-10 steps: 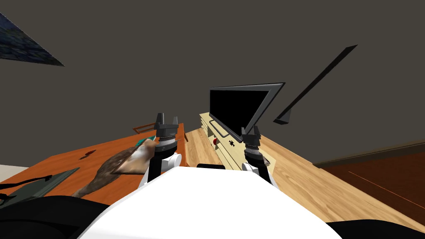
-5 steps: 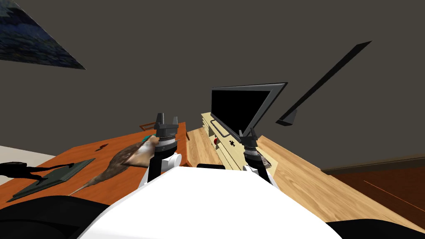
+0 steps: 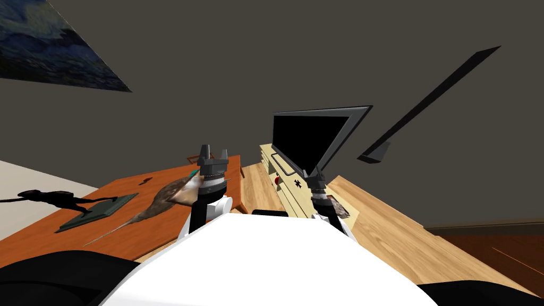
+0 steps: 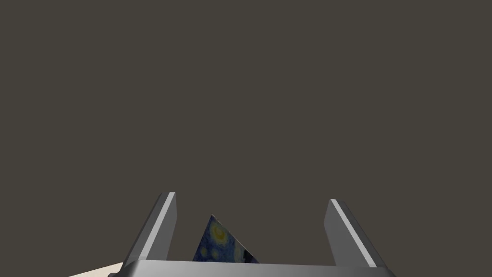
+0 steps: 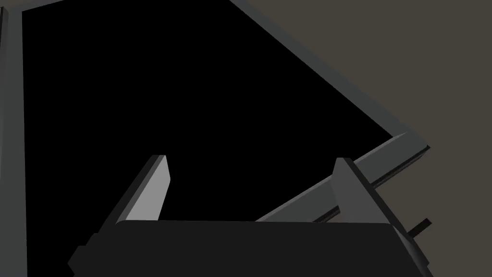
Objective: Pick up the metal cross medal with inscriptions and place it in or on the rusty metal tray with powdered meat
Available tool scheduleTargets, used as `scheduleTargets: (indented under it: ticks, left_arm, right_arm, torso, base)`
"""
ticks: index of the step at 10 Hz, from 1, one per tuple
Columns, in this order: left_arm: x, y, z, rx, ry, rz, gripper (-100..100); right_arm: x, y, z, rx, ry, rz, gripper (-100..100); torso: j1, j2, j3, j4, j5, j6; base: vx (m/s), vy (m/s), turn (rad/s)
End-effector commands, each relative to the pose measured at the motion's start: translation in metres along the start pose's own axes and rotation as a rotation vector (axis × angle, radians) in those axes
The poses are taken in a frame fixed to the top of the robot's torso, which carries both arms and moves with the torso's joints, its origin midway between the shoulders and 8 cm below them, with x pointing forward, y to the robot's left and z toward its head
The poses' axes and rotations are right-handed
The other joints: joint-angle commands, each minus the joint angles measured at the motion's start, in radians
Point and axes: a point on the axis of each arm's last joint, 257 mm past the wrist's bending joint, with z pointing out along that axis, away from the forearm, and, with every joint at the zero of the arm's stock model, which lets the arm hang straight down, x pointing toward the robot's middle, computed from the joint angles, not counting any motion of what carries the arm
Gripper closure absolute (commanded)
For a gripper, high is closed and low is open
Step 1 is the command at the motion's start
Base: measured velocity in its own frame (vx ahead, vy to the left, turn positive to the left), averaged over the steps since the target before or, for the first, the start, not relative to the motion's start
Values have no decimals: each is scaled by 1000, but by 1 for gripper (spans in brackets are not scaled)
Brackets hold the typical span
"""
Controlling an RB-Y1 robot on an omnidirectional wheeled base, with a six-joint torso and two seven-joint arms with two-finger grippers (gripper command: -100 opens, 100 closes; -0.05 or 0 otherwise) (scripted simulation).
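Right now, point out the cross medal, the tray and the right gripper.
cross medal [image 3: 298,183]: head view, its centre.
tray [image 3: 341,209]: head view, visible brown surface.
right gripper [image 5: 250,161]: right wrist view, midway between fingertips.

Black cross medal [image 3: 298,183], pale yellow cabinet [image 3: 289,197], orange-brown table [image 3: 143,231], blue swirled painting [image 3: 53,53]

Both arms extended forward, side by side; left gripper [image 3: 213,153] fingers apart; right gripper [image 3: 316,172] fingers apart; both empty.
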Motion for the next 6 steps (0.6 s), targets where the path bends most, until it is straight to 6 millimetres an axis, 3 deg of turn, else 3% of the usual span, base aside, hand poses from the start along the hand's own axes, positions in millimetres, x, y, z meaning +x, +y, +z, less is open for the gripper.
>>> scheduleTargets:
  ticks: [1, 2, 4, 5, 6]
  left_arm:
    - [0, 0, 0, 0, 0, 0, 0]
    - [0, 0, 0, 0, 0, 0, 0]
    - [0, 0, 0, 0, 0, 0, 0]
    - [0, 0, 0, 0, 0, 0, 0]
    - [0, 0, 0, 0, 0, 0, 0]
  right_arm:
    - [-2, -9, -3, 24, -1, 46, -100]
    - [-7, -25, -10, 74, -4, 61, -100]
    - [-7, -25, -10, 74, -6, 103, -100]
    - [-13, -41, -17, 126, -11, 126, -100]
    - [-13, -41, -17, 126, -13, 154, -100]
  torso:
    - [0, 0, 0, 0, 0, 0]
    - [1, 0, 0, 0, 0, 0]
    - [0, 0, 0, 0, 0, 0]
    - [2, -1, -1, 0, 0, 0]
    - [1, -1, -1, 0, 0, 0]
  base:
    - [-28, -29, 79]
    - [-30, -35, 157]
    - [-17, -18, 32]
    - [-19, -21, 122]
    - [-19, -28, 91]
